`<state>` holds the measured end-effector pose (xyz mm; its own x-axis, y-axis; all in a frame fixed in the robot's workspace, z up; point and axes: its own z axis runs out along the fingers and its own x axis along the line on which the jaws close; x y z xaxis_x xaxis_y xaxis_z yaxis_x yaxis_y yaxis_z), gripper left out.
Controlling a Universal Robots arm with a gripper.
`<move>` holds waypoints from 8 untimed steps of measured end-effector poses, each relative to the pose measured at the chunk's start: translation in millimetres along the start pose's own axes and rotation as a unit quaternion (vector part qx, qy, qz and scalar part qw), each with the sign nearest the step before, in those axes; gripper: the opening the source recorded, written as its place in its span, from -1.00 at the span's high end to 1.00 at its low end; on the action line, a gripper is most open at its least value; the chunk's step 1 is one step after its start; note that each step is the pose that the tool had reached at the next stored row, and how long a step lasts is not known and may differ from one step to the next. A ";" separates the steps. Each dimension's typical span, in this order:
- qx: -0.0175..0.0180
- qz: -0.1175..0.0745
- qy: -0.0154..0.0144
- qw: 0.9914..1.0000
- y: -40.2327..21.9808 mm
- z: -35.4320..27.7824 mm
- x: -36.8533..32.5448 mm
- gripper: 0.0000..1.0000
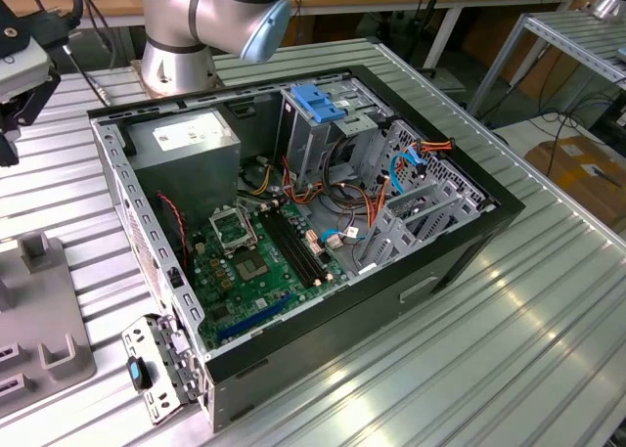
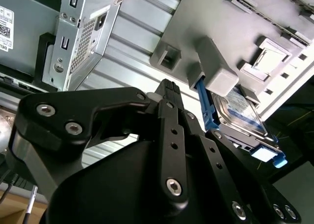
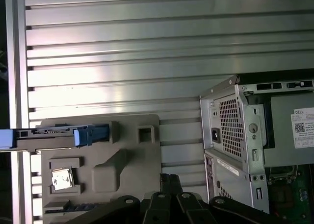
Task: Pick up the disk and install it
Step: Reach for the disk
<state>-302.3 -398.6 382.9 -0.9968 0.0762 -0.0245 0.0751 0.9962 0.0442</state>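
Note:
The disk [image 2: 238, 111] is a silver-black drive in a blue plastic carrier. It stands on edge in a slot of a grey fixture plate [image 2: 206, 18]. In the first wrist view the disk [image 3: 54, 135] appears edge-on at the fixture plate's [image 3: 122, 155] side. My gripper [image 2: 169, 91] is a black linkage that hovers over the plate beside the disk, apart from it. The black gripper [image 3: 169, 187] also rises at the picture's edge in the first wrist view. Nothing of the disk lies in its grasp.
An open computer case [image 1: 469, 232] lies on the ribbed metal table [image 1: 509, 349], with a green motherboard [image 1: 254, 261], a grey power-supply box [image 1: 186, 139] and a metal cage with a blue top [image 1: 318, 103]. The fixture plate [image 1: 39, 320] sits at the exterior view's left.

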 end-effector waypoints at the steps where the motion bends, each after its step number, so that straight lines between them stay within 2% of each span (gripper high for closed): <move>1: 0.000 0.000 0.000 1.000 -0.3 0.1 4.1 0.79; 8: 0.000 0.000 0.000 1.000 -1.6 0.7 21.2 0.79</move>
<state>-323.5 -398.6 381.5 -0.9968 0.0762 -0.0244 0.0751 0.9962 0.0441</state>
